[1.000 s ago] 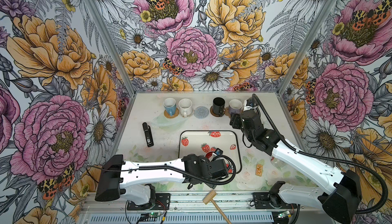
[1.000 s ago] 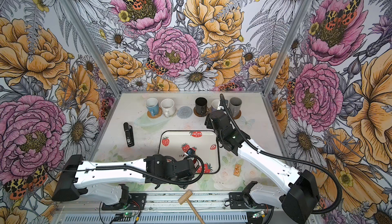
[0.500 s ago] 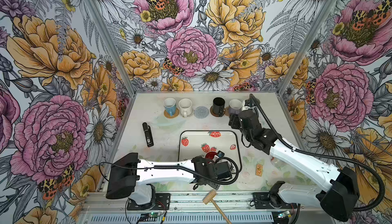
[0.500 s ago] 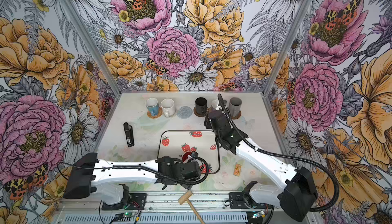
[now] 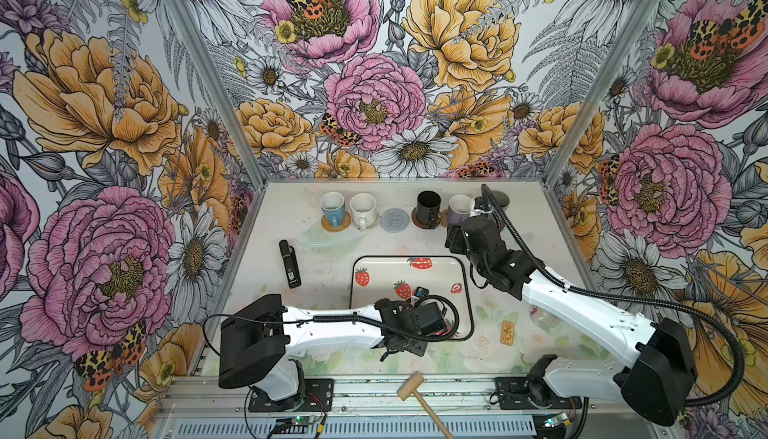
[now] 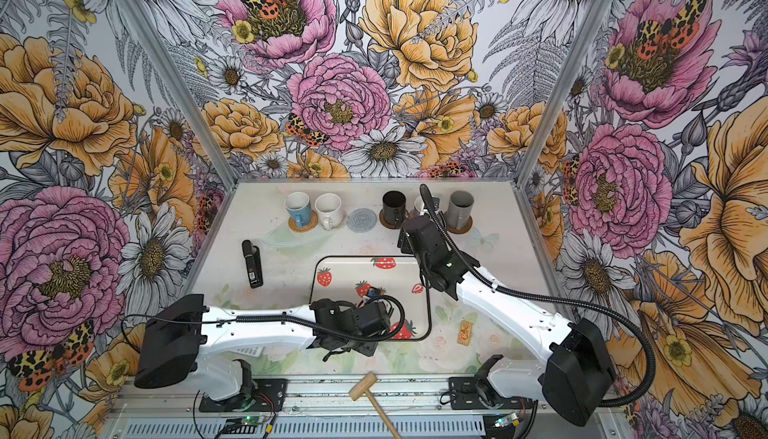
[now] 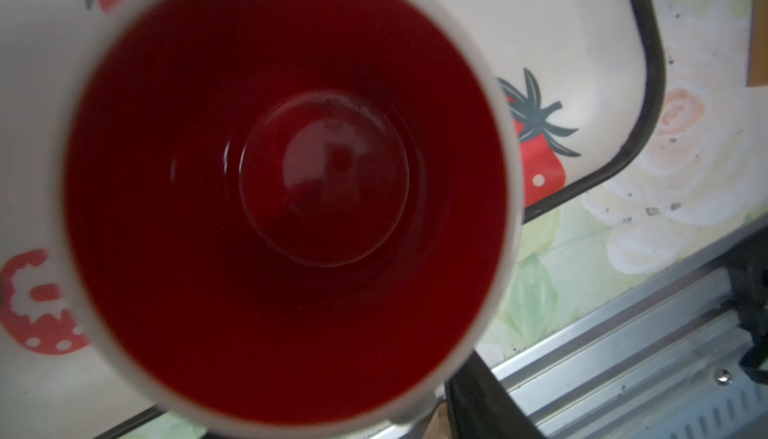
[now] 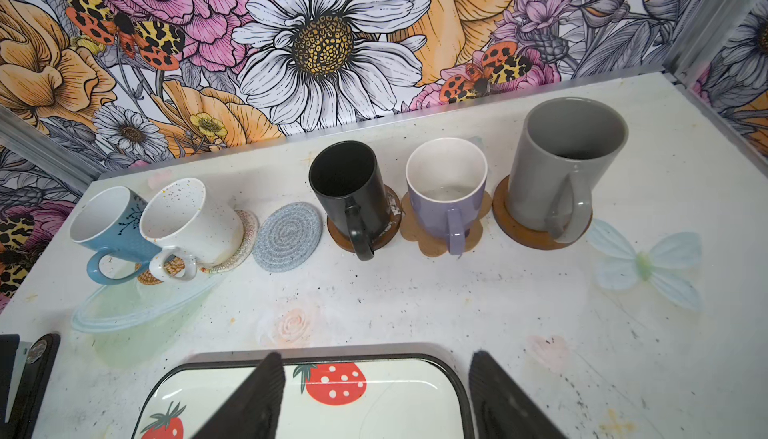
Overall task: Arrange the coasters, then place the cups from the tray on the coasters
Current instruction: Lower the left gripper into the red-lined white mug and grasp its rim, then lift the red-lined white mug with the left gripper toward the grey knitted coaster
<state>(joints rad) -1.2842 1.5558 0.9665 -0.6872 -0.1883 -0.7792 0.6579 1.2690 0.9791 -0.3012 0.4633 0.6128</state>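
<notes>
In both top views the change is on the left. The left arm's black shoulder block has swung in toward the middle. The left claw (image 5: 409, 329) has settled low over the near part of the tray (image 5: 436, 277) and hides whatever stands under it. The right claw (image 5: 453, 241) has hardly shifted and hangs by the tray's far corner, just short of the row at the back of the desk (image 5: 324, 275). I read this as the last pick-up getting under way while the right arm waits clear.

The left wrist view looks straight down into the red-inside cup (image 7: 286, 192). It stands upright on the tray, close to the tray's rounded corner by the desk's front rail. One dark finger (image 7: 478, 399) shows just outside the rim. Whether the claw is clamped on the cup I cannot tell.

The right wrist view shows the right claw's two fingers well apart with nothing between them, above the tray's far rim. Beyond them the count is plain. There are six coasters (image 8: 515, 229) in one line, and five of them carry one cup each: the light blue cup (image 8: 112, 221), white cup (image 8: 191, 219), black cup (image 8: 349, 192), lavender cup (image 8: 446, 196) and grey cup (image 8: 557, 167). The grey-blue coaster (image 8: 287, 236), between the white and black cups, is the only bare one, so the sixth cup likely belongs there. That makes six cups in all: five placed and one still on the single tray.
</notes>
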